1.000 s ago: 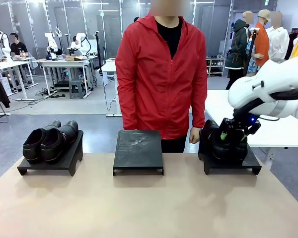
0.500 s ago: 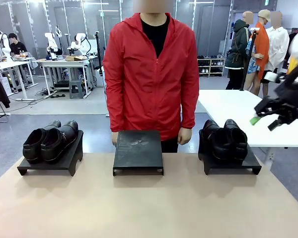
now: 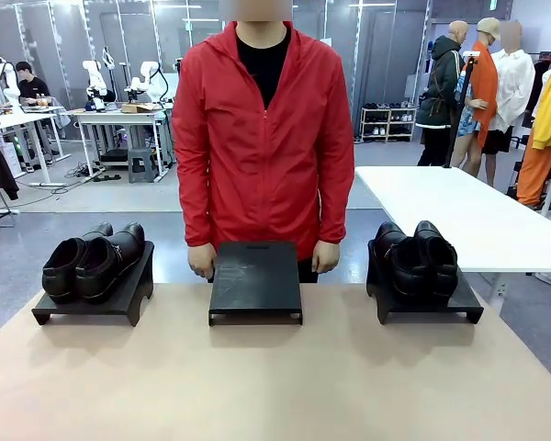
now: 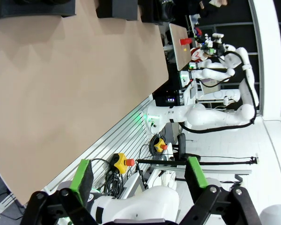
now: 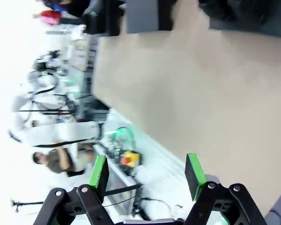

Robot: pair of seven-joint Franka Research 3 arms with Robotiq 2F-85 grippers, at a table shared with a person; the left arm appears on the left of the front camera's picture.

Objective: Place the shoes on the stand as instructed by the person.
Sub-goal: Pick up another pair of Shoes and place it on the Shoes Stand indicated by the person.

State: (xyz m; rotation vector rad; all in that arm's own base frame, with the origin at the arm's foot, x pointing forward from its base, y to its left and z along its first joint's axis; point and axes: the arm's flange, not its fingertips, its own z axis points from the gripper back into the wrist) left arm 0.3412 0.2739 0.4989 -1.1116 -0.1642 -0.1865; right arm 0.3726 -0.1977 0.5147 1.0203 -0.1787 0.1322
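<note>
A pair of glossy black shoes point(image 3: 96, 260) sits on the left black stand point(image 3: 50, 312). Another pair of shoes point(image 3: 415, 260) sits on the right stand point(image 3: 432, 310). The middle stand point(image 3: 255, 280) is bare. The person point(image 3: 262, 138) in a red jacket stands behind it, one hand at each far corner. My left gripper point(image 4: 138, 176) is open with nothing between its green pads point(image 4: 82, 176), off the table's edge. In the blurred right wrist view my right gripper point(image 5: 146, 171) is open and holds nothing, also off the tan table point(image 5: 201, 84).
The tan table point(image 3: 275, 377) has free room in front of the three stands. A white table point(image 3: 459, 216) stands behind at the right. A yellow stop button point(image 4: 122, 161) and cables lie beside the table in the left wrist view.
My right arm has drawn back from the right pair of shoes and left the front view to the right. The person has shifted left and lowered both hands to the middle stand.
</note>
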